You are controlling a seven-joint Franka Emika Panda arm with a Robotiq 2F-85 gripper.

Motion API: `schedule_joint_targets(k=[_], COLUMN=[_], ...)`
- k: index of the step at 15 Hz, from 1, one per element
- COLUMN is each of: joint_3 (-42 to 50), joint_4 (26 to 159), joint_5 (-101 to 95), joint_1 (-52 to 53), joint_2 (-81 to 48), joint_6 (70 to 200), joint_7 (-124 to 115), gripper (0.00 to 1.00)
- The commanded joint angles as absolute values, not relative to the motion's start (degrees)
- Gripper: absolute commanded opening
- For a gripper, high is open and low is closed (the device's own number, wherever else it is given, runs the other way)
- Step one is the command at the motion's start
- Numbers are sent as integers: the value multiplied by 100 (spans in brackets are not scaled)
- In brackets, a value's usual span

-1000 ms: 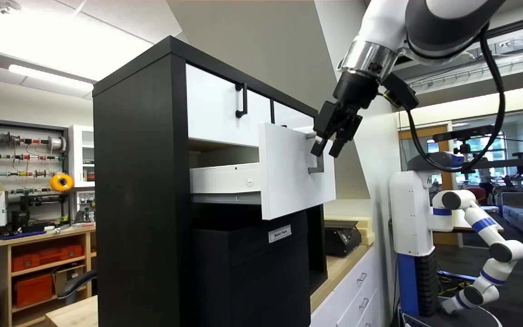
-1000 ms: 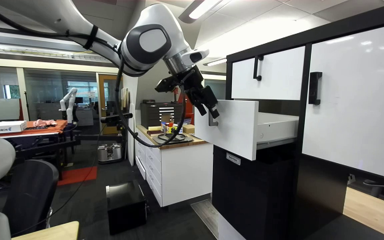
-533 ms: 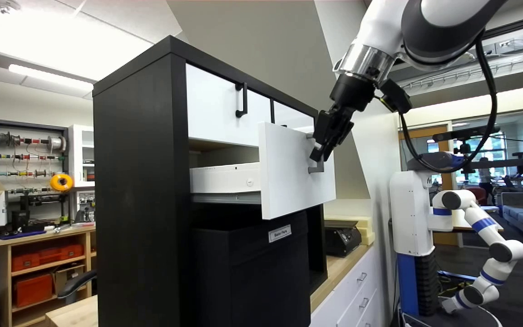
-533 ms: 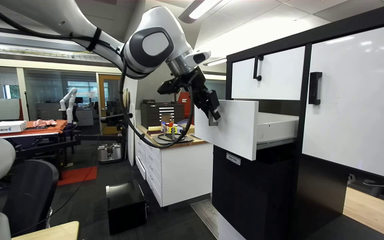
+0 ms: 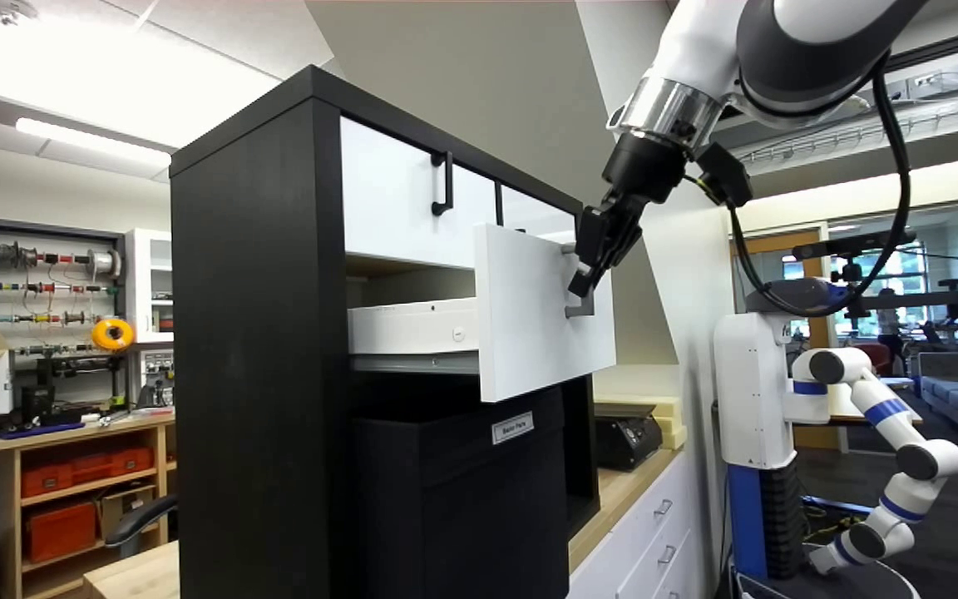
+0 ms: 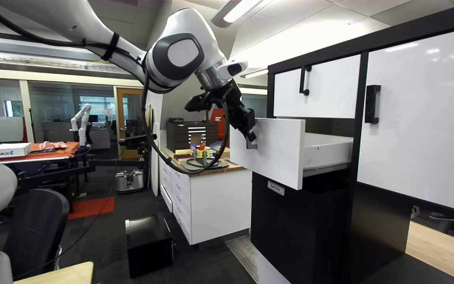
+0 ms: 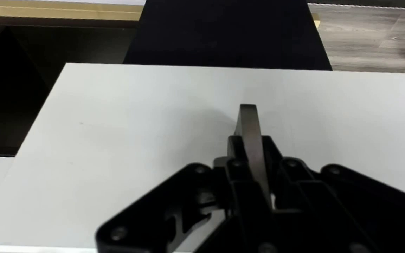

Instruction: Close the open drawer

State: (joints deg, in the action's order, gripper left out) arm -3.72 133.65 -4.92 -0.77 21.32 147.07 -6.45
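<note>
The open drawer (image 5: 529, 324) juts out of the tall black cabinet (image 5: 246, 333); its white box side and metal rail show in both exterior views. Its flat white front (image 7: 118, 123) fills most of the wrist view. A dark grey handle (image 7: 250, 119) stands on that front, running lengthwise between my fingers. My gripper (image 7: 252, 147) is shut on this handle, one finger on each side, with the handle's end reaching beyond the fingertips. In an exterior view the gripper (image 6: 252, 136) slants down onto the front, the lower handle end showing under it.
Above the drawer is a white panel (image 6: 317, 88) with a black handle. Below hangs a labelled black bin (image 5: 479, 499). A larger white door (image 6: 424, 118) sits beside it. A white drawer unit (image 6: 219, 209) stands behind, and the arm's cable (image 6: 160, 154) loops under the wrist.
The fingers have come together from open onto the handle. The gripper has shifted slightly against the drawer front. The drawer shows almost no movement.
</note>
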Motion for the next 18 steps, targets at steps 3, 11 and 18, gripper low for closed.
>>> schedule_joint_targets(k=[3, 11, 18], joint_3=[-303, -344, -330], joint_4=[13366, 12573, 11277], joint_5=[-404, -512, -601], joint_1=[-17, -81, -77], joint_2=[2257, 1538, 256], joint_6=[14692, 14644, 14520], joint_7=[-492, -547, -714], gripper=[5, 6, 6])
